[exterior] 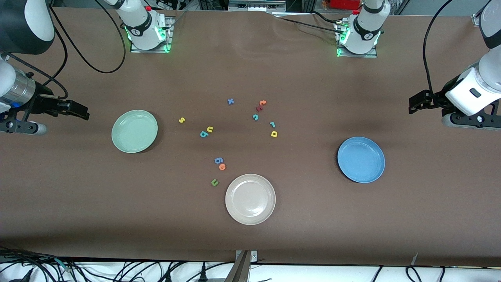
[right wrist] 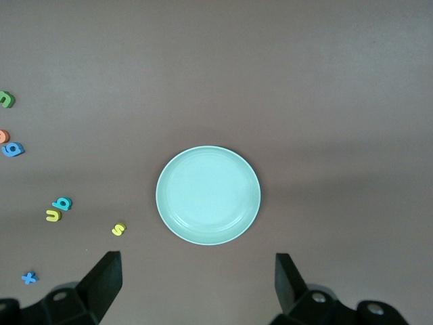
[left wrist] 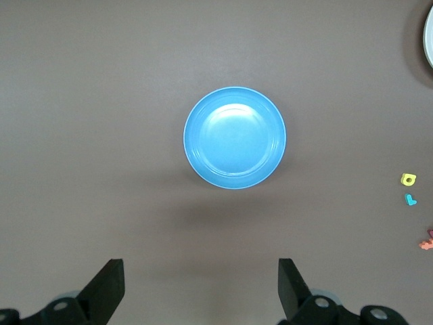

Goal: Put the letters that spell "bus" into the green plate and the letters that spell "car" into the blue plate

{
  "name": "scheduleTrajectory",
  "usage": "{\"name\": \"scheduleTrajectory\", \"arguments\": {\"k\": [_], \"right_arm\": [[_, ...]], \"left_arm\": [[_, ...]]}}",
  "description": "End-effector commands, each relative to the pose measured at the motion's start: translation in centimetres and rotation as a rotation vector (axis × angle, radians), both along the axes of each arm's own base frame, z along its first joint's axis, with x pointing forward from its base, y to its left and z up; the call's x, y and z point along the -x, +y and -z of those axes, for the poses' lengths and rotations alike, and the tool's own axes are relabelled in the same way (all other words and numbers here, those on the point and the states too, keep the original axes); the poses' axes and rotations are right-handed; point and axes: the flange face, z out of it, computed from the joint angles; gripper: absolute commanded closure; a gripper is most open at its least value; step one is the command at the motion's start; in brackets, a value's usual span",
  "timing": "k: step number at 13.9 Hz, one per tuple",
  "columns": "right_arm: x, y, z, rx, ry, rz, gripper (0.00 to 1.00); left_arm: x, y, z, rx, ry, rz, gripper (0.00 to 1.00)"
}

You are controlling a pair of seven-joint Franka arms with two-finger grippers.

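Tiny foam letters lay between our round green plate and round blue plate; at three o'clock our left gripper and at nine o'clock our right gripper waited, jaws wide.

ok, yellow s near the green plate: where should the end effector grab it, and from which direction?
Probably straight down from above. The yellow s lies flat on the table, apart from the other letters, between the green plate and the teal b, so nothing crowds it. Pinch across its narrow middle, fingers on its two outer edges. The right end effector is open and closest.
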Motion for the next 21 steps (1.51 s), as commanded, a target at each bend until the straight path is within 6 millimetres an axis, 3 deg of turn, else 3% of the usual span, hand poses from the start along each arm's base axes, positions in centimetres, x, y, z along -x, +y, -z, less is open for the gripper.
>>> {"name": "scheduleTrajectory", "arguments": {"k": [1, 16, 21], "right_arm": [[0.1, -0.1, -0.4, 0.009, 0.003, -0.004, 0.0], [0.1, -0.1, -0.4, 0.009, 0.001, -0.003, 0.0], [0.1, -0.1, -0.4, 0.009, 0.001, -0.003, 0.0]], "left_arm": [[-0.1, 0.2, -0.4, -0.018, 0.003, 0.021, 0.0], [-0.2, 0.4, -0.4, -0.02, 0.003, 0.019, 0.0], [-0.3, 1.8, 0.0, -0.019, 0.014, -0.001, 0.0]]}}
